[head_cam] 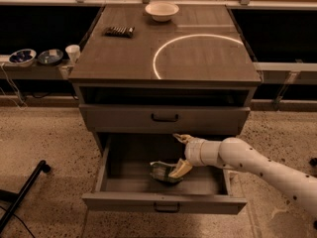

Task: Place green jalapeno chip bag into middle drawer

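Note:
The green jalapeno chip bag [162, 173] lies crumpled on the floor of the open middle drawer [163, 202], near its middle. My gripper [180, 153] reaches into the drawer from the right on a white arm. It is open, with one finger [180, 137] raised near the drawer's back and the other finger [181, 168] low, touching the bag's right edge. The jaws are not closed around the bag.
The upper drawer front [164, 118] is shut just above my arm. On the cabinet top stand a white bowl [162, 11] and a dark ridged snack bar [119, 31]. Bowls and a cup [73, 53] sit on a shelf at the left. A black leg [22, 196] lies on the floor.

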Action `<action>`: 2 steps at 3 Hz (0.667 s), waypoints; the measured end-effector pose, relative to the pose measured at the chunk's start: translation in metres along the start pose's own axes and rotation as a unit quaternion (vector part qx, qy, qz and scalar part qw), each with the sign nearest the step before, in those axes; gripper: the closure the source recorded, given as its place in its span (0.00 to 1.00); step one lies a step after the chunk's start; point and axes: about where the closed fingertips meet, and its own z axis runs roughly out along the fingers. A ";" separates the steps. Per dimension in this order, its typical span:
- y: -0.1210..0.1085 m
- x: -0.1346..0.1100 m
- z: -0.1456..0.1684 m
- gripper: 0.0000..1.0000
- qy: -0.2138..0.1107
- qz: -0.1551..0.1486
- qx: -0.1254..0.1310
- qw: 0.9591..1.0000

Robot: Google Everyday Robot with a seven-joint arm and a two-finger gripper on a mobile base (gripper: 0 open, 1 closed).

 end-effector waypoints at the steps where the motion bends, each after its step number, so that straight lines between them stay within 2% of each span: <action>1: 0.001 0.000 0.000 0.00 0.000 0.000 0.000 1.000; 2: 0.003 -0.001 -0.004 0.25 0.001 0.000 0.001 1.000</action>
